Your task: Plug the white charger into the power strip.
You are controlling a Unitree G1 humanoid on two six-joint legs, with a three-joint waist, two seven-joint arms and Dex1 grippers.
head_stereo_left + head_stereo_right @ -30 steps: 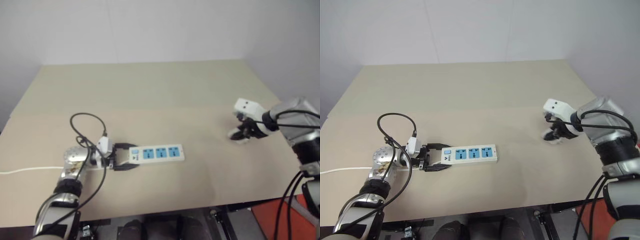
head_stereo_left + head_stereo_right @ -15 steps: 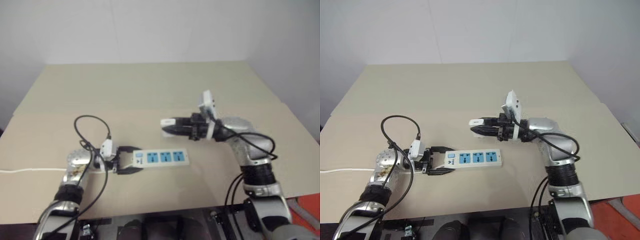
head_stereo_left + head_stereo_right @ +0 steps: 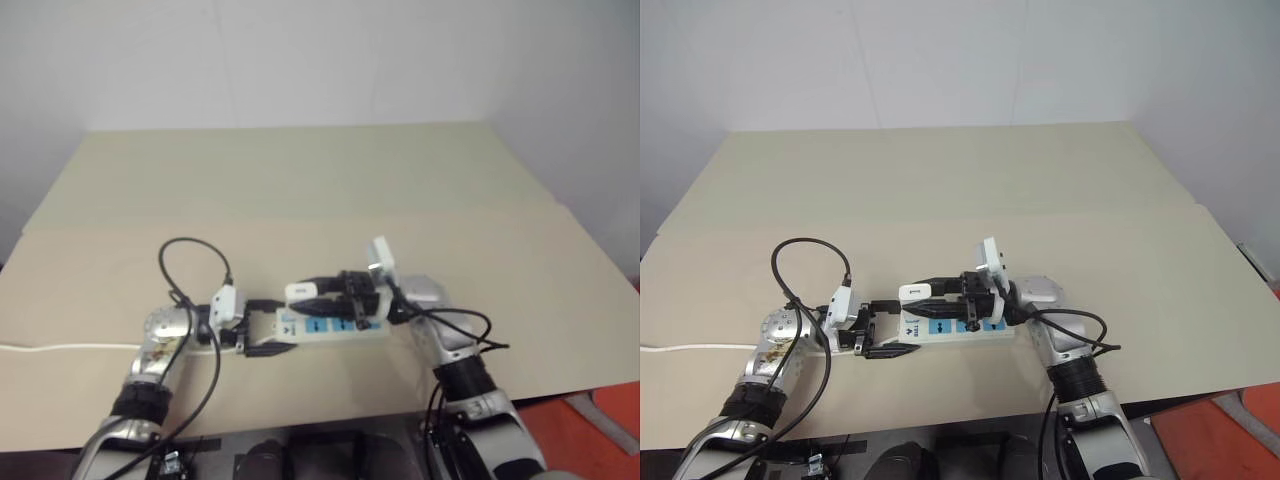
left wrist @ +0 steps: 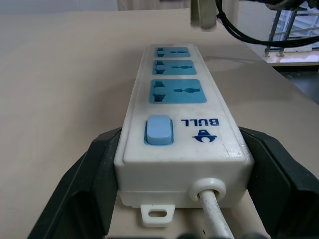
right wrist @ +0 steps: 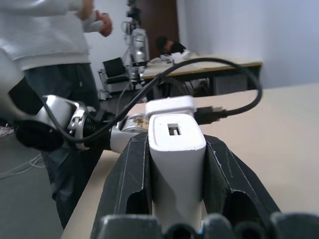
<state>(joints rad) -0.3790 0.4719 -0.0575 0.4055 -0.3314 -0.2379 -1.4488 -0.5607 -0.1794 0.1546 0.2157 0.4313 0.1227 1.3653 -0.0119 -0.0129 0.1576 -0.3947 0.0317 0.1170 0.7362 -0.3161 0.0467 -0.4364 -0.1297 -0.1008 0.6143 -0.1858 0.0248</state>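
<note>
Two grippers meet near the table's (image 3: 1120, 170) front edge. At about eight o'clock from its centre, our left gripper (image 3: 885, 328) is clenched around the switch end of the power strip (image 3: 958, 327), which lies flat running toward three o'clock, its cord (image 3: 690, 348) trailing toward nine. Just above the strip, our right gripper (image 3: 930, 292) is clamped on the white charger (image 3: 914, 291), pointing toward nine o'clock over the sockets.
</note>
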